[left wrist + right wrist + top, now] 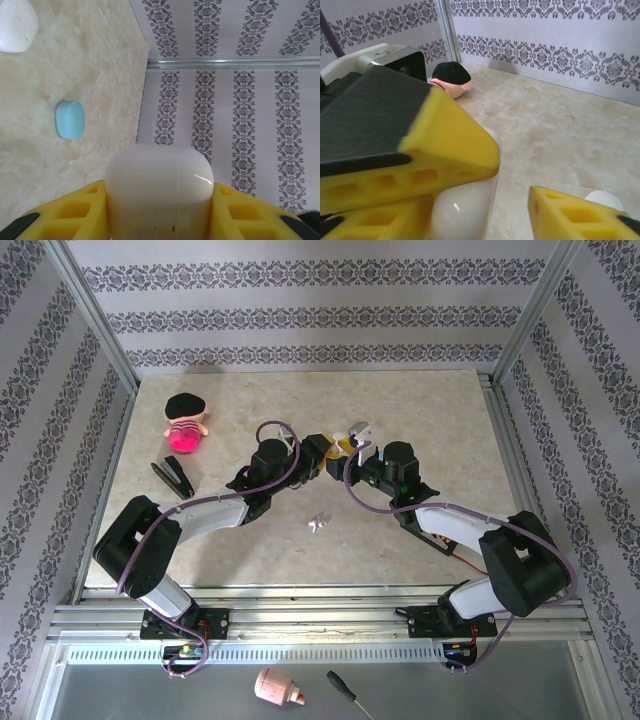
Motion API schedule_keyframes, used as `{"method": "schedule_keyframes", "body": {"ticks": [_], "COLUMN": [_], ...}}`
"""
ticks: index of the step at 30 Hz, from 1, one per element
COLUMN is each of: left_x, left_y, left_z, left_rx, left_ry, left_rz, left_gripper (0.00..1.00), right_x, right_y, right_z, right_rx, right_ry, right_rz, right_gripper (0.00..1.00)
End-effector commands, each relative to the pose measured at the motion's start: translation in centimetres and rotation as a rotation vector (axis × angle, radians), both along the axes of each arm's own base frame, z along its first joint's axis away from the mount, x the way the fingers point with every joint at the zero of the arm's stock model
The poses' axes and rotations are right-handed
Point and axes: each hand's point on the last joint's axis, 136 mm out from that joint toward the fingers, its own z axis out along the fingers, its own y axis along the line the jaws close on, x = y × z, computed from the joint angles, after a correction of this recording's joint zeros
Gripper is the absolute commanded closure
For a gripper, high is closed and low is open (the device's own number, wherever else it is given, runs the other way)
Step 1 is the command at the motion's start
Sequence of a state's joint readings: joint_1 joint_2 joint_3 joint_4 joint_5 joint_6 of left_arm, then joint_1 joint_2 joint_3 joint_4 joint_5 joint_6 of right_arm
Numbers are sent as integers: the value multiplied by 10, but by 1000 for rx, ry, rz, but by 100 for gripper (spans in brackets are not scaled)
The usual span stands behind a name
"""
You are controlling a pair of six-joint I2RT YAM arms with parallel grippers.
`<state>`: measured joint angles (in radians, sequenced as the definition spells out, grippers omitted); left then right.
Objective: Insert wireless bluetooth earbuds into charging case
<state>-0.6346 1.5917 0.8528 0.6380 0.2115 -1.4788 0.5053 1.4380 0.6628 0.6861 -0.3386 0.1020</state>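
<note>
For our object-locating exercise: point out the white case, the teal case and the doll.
white case (159, 185), left wrist view, middle of its front.
teal case (69, 119), left wrist view, centre of its top.
doll (185, 425), top external view, just below its black hat.

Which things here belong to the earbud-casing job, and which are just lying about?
Job: white case; teal case; small white earbud, lying loose.
Lying about: plush doll; black stapler; screwdriver; pink object.
</note>
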Motion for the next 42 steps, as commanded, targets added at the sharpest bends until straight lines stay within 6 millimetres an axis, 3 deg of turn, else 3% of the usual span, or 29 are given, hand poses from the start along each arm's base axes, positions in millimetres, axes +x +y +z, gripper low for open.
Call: {"method": "schedule_keyframes", "body": {"ticks": [1,4,8,11,13,19,24,31,35,42], "left_x": [-5,-4,-1,1,2,3,-9,-35,-78,-125], "left_y": [-4,-4,-4,-2,2,15,17,2,-16,-21], "left_z": [23,23,21,23,29,67,92,57,46,51], "left_rx": [-62,-55,-49,-45,-13,217,482,892,864,710], "left_ry": [-55,-55,-59,-78,-106,-339,-675,-983,-1168,-1235], "left_rz": [-24,-22,-18,-3,9,30,-40,-363,-645,-850], "left_gripper": [71,70,65,50,32,2,1,1,1,2], "right_x": [4,2,-4,-7,-11,-16,-28,-69,-88,-114], "right_y": [5,4,3,-3,-9,-35,-59,-58,-47,-30], "right_z": [20,20,22,23,27,28,35,69,91,116], "right_rx": [42,39,24,17,27,27,45,160,197,209], "right_ry": [-41,-41,-51,-55,-49,-2,53,117,130,121], "right_rz": [41,54,78,76,85,42,18,234,373,584], "right_gripper": [59,72,82,86,88,87,88,88,87,87]}}
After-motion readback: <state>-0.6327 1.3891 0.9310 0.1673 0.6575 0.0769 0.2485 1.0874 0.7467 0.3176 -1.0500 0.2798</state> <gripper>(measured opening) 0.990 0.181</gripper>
